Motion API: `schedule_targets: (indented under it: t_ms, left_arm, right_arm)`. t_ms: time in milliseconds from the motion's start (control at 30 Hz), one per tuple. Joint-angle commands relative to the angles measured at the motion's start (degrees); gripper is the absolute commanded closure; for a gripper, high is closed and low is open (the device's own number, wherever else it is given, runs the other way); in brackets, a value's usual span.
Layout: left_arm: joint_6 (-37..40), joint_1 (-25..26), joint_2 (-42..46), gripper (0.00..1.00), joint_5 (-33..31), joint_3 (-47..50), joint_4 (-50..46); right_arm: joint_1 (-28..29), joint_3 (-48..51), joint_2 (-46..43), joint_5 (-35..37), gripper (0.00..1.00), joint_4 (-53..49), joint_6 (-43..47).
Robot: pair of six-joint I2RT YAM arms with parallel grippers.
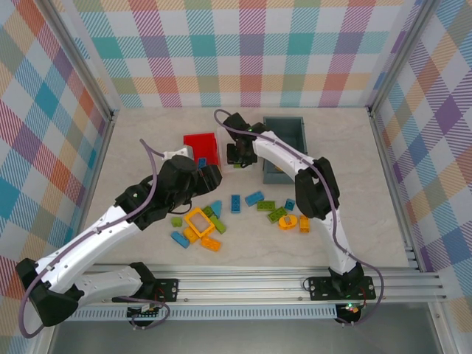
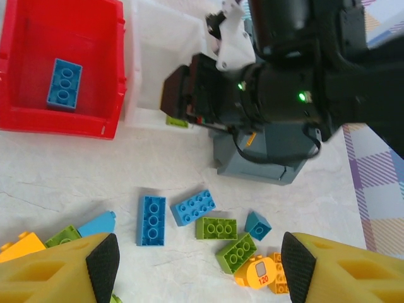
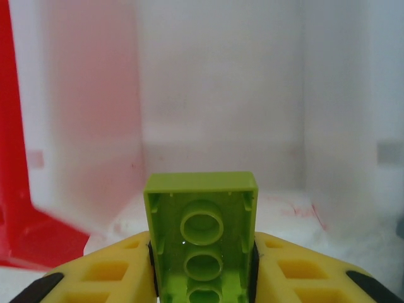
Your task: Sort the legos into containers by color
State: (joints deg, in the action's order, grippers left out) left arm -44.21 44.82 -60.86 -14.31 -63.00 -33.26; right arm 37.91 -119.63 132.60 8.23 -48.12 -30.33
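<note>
My right gripper (image 3: 202,278) is shut on a lime green lego (image 3: 202,230), held studs away from the camera over the inside of the white container (image 3: 221,95). From above, that gripper (image 1: 237,155) sits between the red container (image 1: 200,144) and the dark grey container (image 1: 284,136). One blue lego (image 2: 64,84) lies in the red container (image 2: 95,120). My left gripper (image 2: 200,268) hangs open and empty above loose legos: a blue one (image 2: 151,219), a lighter blue one (image 2: 193,207), two lime green ones (image 2: 216,228) and an orange piece (image 2: 255,271).
More legos, among them a yellow square frame (image 1: 199,221), lie scattered across the middle of the table (image 1: 369,184). The right arm (image 1: 284,158) arches over the grey container's front. Checkered walls close off the left, back and right sides.
</note>
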Motion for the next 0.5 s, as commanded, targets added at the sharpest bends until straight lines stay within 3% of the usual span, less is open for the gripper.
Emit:
schedule_targets:
  t_ms: [0, 267, 467]
  left_arm:
    - [0.6, -1.0, 0.5, 0.3, 2.7, 1.6, 1.5]
    - [-1.2, -1.0, 3.8, 0.3, 2.7, 5.0, 0.3]
    - [-1.7, -1.0, 5.0, 0.31, 1.9, 3.5, -4.5]
  right_arm:
    - [0.1, -6.4, 2.6, -1.4, 0.62, -4.0, 2.2]
    - [0.0, -10.8, 5.0, -1.3, 0.41, -6.9, 2.5]
    - [0.5, -8.5, -2.3, 0.6, 0.4, -5.9, 4.1]
